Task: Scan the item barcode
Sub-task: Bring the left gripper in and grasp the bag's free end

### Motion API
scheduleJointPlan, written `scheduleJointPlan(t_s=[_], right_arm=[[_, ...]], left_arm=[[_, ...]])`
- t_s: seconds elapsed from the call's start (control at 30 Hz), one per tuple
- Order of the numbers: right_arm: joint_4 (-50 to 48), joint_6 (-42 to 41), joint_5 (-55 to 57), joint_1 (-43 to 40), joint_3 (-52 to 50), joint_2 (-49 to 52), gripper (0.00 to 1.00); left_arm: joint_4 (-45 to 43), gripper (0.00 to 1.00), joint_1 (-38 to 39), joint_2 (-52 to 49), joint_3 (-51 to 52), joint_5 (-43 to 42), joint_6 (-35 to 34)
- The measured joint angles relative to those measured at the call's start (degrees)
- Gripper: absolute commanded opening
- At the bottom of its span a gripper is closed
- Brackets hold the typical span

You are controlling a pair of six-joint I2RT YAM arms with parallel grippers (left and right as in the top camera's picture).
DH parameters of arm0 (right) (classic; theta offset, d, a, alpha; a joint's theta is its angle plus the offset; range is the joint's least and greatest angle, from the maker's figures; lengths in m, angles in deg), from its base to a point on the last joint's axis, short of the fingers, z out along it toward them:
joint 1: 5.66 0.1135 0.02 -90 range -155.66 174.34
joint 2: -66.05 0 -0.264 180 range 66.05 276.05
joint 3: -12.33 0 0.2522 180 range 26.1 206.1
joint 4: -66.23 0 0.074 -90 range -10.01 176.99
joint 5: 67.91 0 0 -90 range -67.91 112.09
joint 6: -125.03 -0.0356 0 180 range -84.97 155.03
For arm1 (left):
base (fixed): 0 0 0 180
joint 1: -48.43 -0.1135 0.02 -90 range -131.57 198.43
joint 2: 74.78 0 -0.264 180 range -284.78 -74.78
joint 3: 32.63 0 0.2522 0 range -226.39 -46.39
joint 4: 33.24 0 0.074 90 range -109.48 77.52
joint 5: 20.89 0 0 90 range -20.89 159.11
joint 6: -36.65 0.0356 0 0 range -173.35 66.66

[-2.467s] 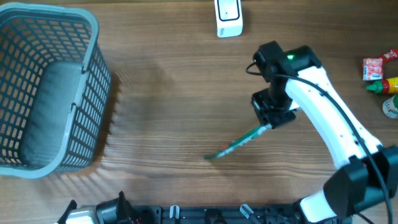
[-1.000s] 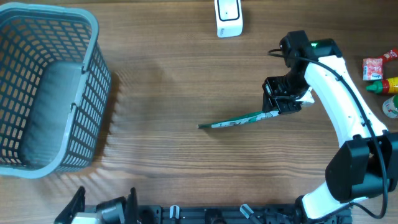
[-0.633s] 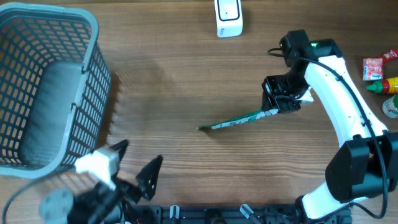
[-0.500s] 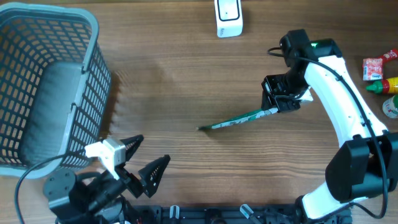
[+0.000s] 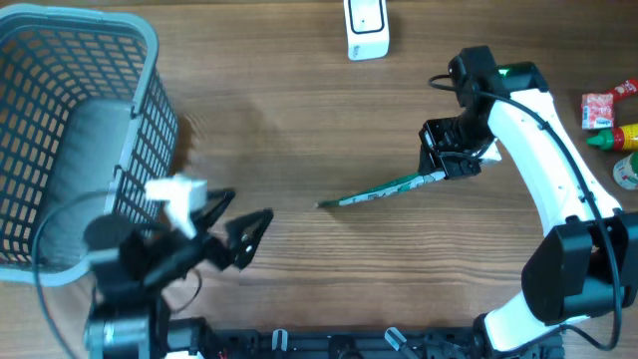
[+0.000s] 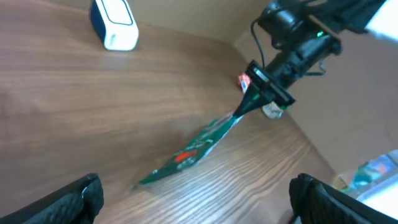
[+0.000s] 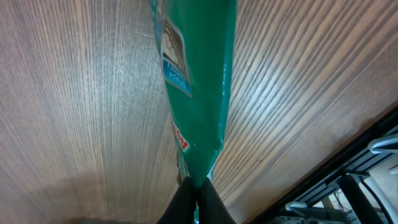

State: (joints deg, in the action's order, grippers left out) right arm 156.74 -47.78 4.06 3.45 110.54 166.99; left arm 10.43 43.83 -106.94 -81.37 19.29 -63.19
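Only the thin edge of the green packet is seen overhead, at centre frame, whereas its glossy face with a white-and-blue printed panel is shown in the right wrist view. It is pinched at its right end by the fully closed right gripper above the wood-grain table. The left gripper, lower left, is spread wide and empty.

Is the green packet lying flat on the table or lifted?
Lifted, tilted: the right gripper pinches one end of the green packet; the other slopes toward the table.
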Motion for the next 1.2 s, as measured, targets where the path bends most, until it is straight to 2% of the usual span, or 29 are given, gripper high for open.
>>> scheduleJointPlan(t_s=[0.03, 0.07, 0.13, 0.27, 0.37, 0.47, 0.57, 0.67, 0.9, 1.13, 1.17, 1.2], right_arm=[[-0.1, 0.0, 0.0, 0.0, 0.0, 0.0, 0.04], [-0.1, 0.0, 0.0, 0.0, 0.0, 0.0, 0.04], [-0.1, 0.2, 0.0, 0.0, 0.0, 0.0, 0.04], [-0.7, 1.5, 0.0, 0.0, 0.0, 0.0, 0.04], [-1.0, 2.2, 0.0, 0.0, 0.0, 0.0, 0.04], [-1.0, 3.0, 0.0, 0.0, 0.0, 0.0, 0.04], [-0.9, 3.8, -1.1, 0.0, 0.0, 0.0, 0.04], [-0.8, 4.7, -3.1, -0.1, 0.0, 0.0, 0.04], [-0.8, 6.8, -8.3, -2.2, 0.0, 0.0, 0.04], [-0.8, 7.6, -10.3, -3.0, 0.0, 0.0, 0.04], [-0.8, 7.7, -10.4, -3.0, 0.0, 0.0, 0.04], [-0.8, 7.7, -10.5, -3.0, 0.0, 0.0, 0.04]], left_arm=[[-4.0, 1.0, 4.0, -3.1, 0.0, 4.5, -1.6], [-4.8, 1.0, 9.5, -7.4, 0.0, 7.2, -2.3], [-5.5, 1.0, 21.9, -14.6, -1.2, 18.3, -4.0], [-8.2, 1.0, 37.1, -24.1, -1.9, 33.9, -4.7], [-12.8, 1.0, 40.4, -29.9, -2.1, 40.9, -4.9], [-17.5, 1.0, 40.6, -36.4, -2.3, 44.3, -4.8], [-23.2, 1.0, 40.7, -42.3, -2.5, 44.0, -2.7], [-25.0, 1.0, 41.1, -44.1, -2.5, 42.4, 0.7], [-25.9, 1.0, 42.9, -44.1, -2.5, 39.0, 8.8], [-25.7, 1.0, 42.9, -46.3, -2.5, 34.7, 13.5], [-26.6, 0.99, 42.9, -47.8, -2.5, 33.8, 13.9], [-27.4, 0.94, 42.9, -49.0, -2.5, 32.9, 14.0]])
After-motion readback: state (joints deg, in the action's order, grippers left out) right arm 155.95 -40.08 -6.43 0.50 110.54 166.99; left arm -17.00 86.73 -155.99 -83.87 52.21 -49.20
